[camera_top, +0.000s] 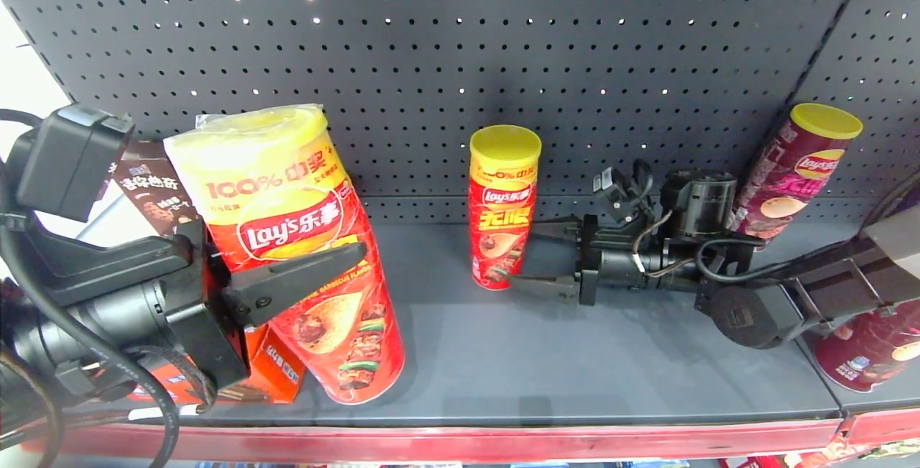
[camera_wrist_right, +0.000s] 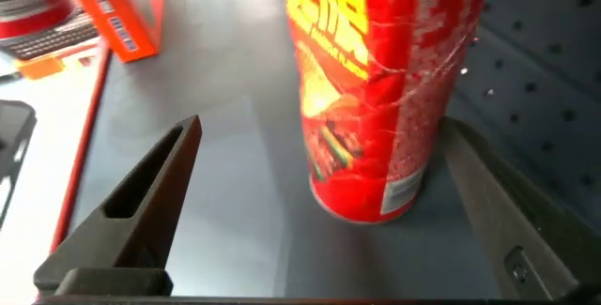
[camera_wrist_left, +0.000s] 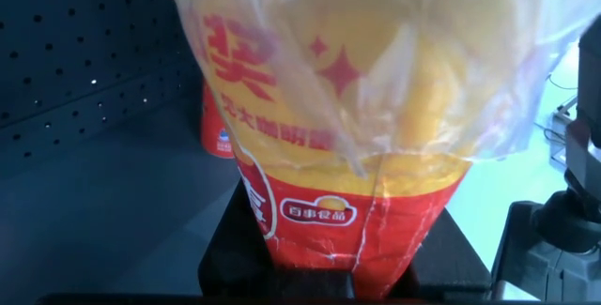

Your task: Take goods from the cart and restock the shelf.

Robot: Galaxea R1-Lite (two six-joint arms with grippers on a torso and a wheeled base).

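Your left claw (camera_top: 305, 274) is clamped round the middle of the big plastic-wrapped chip can (camera_top: 273, 187), which leans base-down on the shelf (camera_top: 575, 367); likely light, thin-walled and slick, so squeeze gently there, while your right claw (camera_top: 533, 256) reaches open toward the small can (camera_top: 503, 195).
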